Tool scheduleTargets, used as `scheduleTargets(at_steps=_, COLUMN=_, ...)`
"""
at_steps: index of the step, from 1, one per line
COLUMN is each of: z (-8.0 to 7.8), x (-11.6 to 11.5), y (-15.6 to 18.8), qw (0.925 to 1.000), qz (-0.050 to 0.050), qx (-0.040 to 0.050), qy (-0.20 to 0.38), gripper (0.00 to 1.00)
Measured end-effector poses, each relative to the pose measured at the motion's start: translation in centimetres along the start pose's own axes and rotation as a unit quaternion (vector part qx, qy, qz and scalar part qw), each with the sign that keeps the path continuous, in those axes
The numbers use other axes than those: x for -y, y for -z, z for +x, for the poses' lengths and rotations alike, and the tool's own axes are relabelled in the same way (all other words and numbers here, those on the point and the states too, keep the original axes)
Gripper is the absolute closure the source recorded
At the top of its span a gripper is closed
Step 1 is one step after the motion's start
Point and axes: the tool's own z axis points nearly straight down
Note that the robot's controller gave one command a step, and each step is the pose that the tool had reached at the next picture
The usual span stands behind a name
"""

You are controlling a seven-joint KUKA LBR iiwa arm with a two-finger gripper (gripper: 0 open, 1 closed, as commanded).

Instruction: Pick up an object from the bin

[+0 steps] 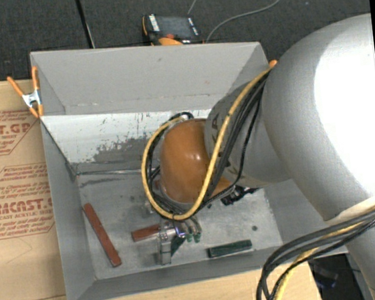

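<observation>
The gripper [168,245] hung low over the floor of the grey metal bin [105,132], near its front wall. Above it sat the arm's glossy orange cover [182,160], ringed by yellow and black cables [149,177]. Whether the gripper was spread or closed could not be told from this angle.

The nearest thing was a short reddish-brown bar [145,233], which lay just to the gripper's left. Its long axis ran roughly left to right, and its right end reached the gripper's tip. Whether the two touched could not be made out, so the bar was probably the pick, with the grasp not yet certain.

A longer reddish-brown stick [102,235] of the same matte, wood-like look lay well apart by the left wall, slanting from upper left to lower right. A dark, flat, narrow strip [229,248] lay near the gripper on its right, level along the front wall. All three were thin and lay flat on the scuffed, scratched metal, so a grasp across the short bar's narrow width looked the likeliest to hold.
</observation>
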Motion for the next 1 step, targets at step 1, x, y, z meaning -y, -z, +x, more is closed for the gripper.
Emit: scheduleTargets(at_steps=1, z=-0.30, x=0.23, y=0.22, qw=1.0000, qz=0.000, qx=0.0023, qy=-0.002, gripper=1.00)
